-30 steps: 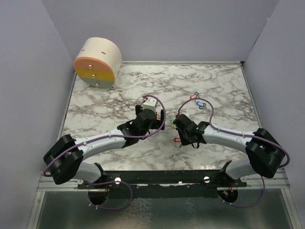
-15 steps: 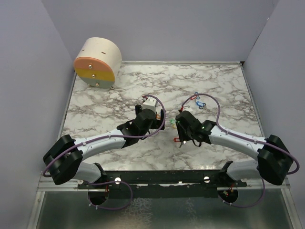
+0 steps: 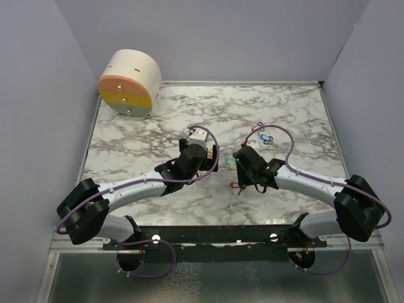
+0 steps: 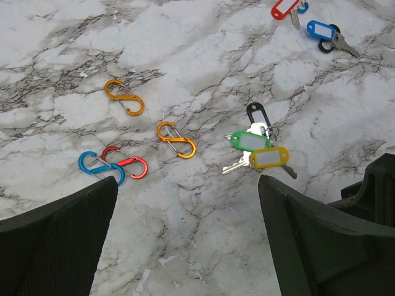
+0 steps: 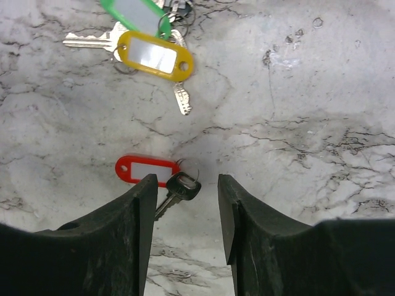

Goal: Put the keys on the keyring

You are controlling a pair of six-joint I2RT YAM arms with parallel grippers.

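Grey-veined white marble (image 3: 126,139) covers the table, closed in by plain lilac walls (image 3: 38,76).

The jaws of the right gripper (image 5: 185,180) stand apart just above the marble and clamp nothing. Between them, low in the right wrist view, lies the dark head of a small key (image 5: 180,187). Its red tag (image 5: 147,169) runs left, and part of its lower edge is hidden behind the finger on the left of the frame. Above, at the top of that frame, a yellow tag (image 5: 154,57) and a green tag (image 5: 133,11) lie in a bunch with silver keys.

The left gripper (image 4: 187,185) has its jaws spread wide, holding nothing. Beyond them, right of centre in the left wrist view, the same bunch shows with a black tag (image 4: 259,114) behind it. Left of the bunch lie four S-shaped clips: two orange (image 4: 176,139), one red (image 4: 125,163) and one blue (image 4: 100,168), the last two touching. In the upper right corner sit another red tag (image 4: 284,8) and a blue tag (image 4: 321,29).

In the upper left of the overhead view, a round wooden box (image 3: 129,82) stands at the table's corner.

A second ago the right jaws were pressed together; now they have parted. That gripper has edged slightly up the frame, while the red-tagged key stays in the same spot. The left arm has not moved.
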